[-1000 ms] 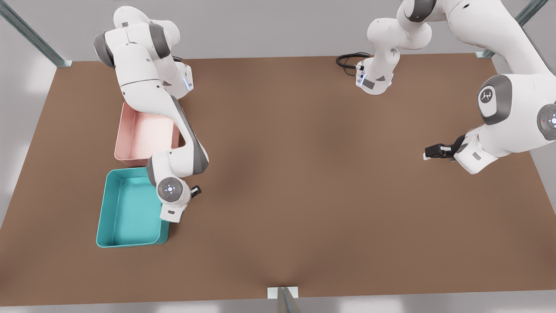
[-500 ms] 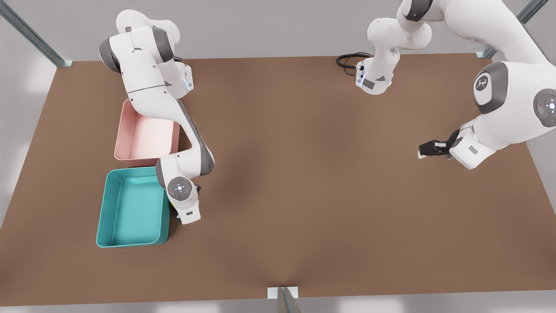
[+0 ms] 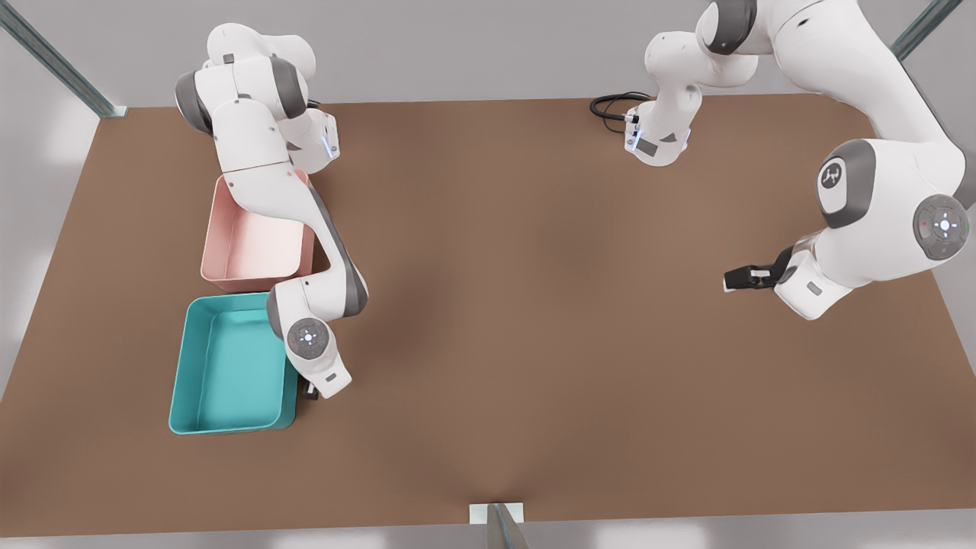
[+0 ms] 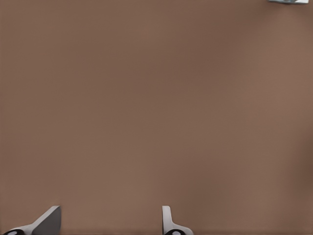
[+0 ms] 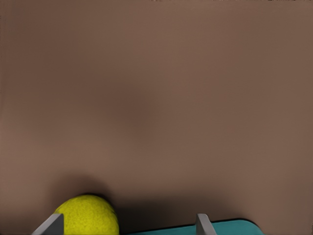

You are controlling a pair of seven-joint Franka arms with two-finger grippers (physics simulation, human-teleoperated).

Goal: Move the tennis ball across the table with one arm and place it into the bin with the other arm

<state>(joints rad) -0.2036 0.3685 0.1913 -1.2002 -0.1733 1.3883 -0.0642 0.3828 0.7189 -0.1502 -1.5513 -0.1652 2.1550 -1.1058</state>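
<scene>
The tennis ball (image 5: 88, 216) is a yellow-green fuzzy ball lying on the brown table (image 3: 534, 320), close to the teal bin (image 5: 220, 228). My right gripper (image 5: 127, 224) is open and low over the table, with the ball between its fingers, close against one of them. In the front view this gripper (image 3: 311, 391) sits tucked under its white wrist beside the teal bin (image 3: 180, 358), and the wrist hides the ball. My left gripper (image 3: 733, 280) hovers open over bare table at the front view's right, its fingers (image 4: 49, 221) spread wide with nothing between them.
A pink bin (image 3: 207, 252) stands just behind the teal one, partly covered by the right arm's forearm. A black cable (image 3: 610, 105) coils by the far arm base. A post bracket (image 3: 496, 512) sits at the front edge.
The right arm's wrist has swung down along the teal bin toward the front edge, its gripper now tucked beneath it. The left gripper has drifted slightly toward the front view's left.
</scene>
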